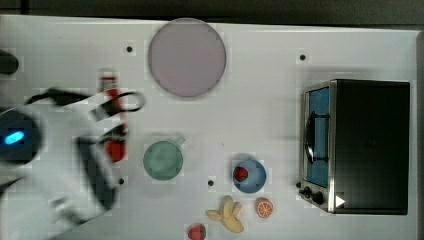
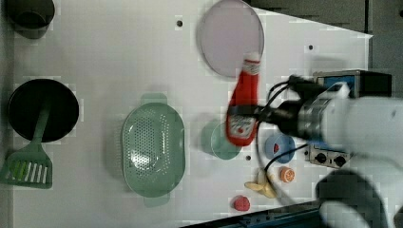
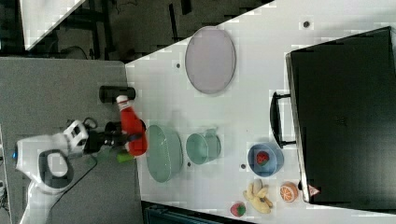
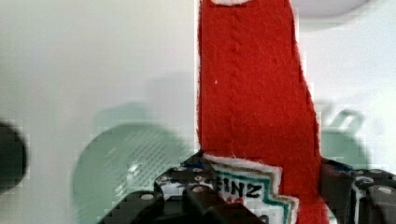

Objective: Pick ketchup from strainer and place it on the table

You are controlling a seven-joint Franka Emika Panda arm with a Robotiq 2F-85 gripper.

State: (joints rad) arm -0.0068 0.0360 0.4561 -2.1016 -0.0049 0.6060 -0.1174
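Gripper on the white Franka arm is clamped on the ketchup, a small red squeeze bottle w/ white cap and white label, held off the surface. Grip sits at the label end; the cap end sticks out away from the gripper, toward the round pale lilac plate in the left view. In the wrist view the black fingers flank the label, which reads "EINZ" w/ the first letter cut off; the bottle's cap end runs out of frame.

Strainer, a pale green oval plastic basket w/ perforated bottom, lies apart from the bottle, on the left view's left of the gripper, nothing inside. In the wrist view it's a blurred green shape beyond the fingers. In the top view arm and cable cover much of the bottle; only red patches and the cap show.

Round green cup sits partly behind the bottle in the left view. Large white flat tabletop w/ small dark holes is below it all. In the right view, gripper and bottle appear over the grey area beside the table edge, next to the strainer.
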